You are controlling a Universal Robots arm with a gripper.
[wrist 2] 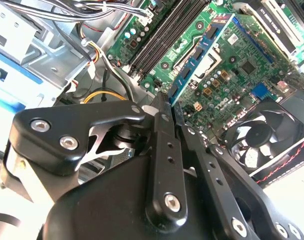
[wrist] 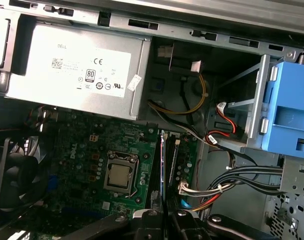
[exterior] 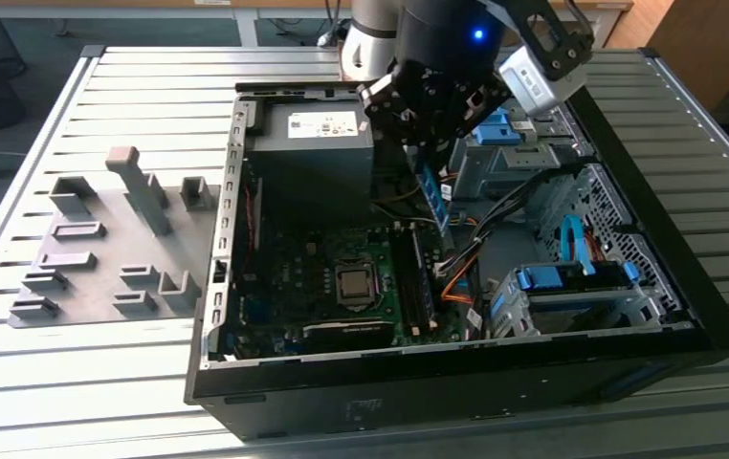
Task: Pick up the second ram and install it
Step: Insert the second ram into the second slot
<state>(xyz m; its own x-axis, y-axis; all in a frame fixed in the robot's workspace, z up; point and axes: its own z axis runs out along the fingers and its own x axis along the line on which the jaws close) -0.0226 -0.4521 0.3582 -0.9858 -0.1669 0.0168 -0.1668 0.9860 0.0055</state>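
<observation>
1. Gripper (exterior: 435,143) hangs upper centre of the exterior view, over the open PC case (exterior: 671,335). Fingers (wrist 2: 164,130) closed tight on the ram (exterior: 433,191), which hangs as a thin blue-green strip below them, tip down toward the board.
2. In the second wrist view the ram (wrist 2: 196,60) runs up from the fingers, mid-frame, roughly lined up w/ the slots (wrist 2: 161,37). In the first wrist view it's a dark edge (wrist: 163,170) lower centre, just above the slots.
3. Ram not seated yet; it's above the motherboard (exterior: 339,258), near but apart from the slots.
4. Risk: the stick looks a bit tilted in the exterior view. If it meets the slot at an angle it could jam or bend, my guess.
5. Risk: notch or slot latches not lined up → pressing down could load the board. Can't tell latch state.
6. Risk: slim grip on a thin edge; the stick may slip in the fingers under push.
7. Around: PSU (exterior: 314,143) upper centre, CPU socket (exterior: 356,282) centre, fan (wrist 2: 254,140) right in second wrist view, blue drive bay (wrist: 289,110) right in first wrist view.
8. In the way: cables (wrist: 226,187) lie just beside the slots, could snag. Grey holder blocks (exterior: 97,239) sit left on the tabletop (exterior: 147,86), well apart.
</observation>
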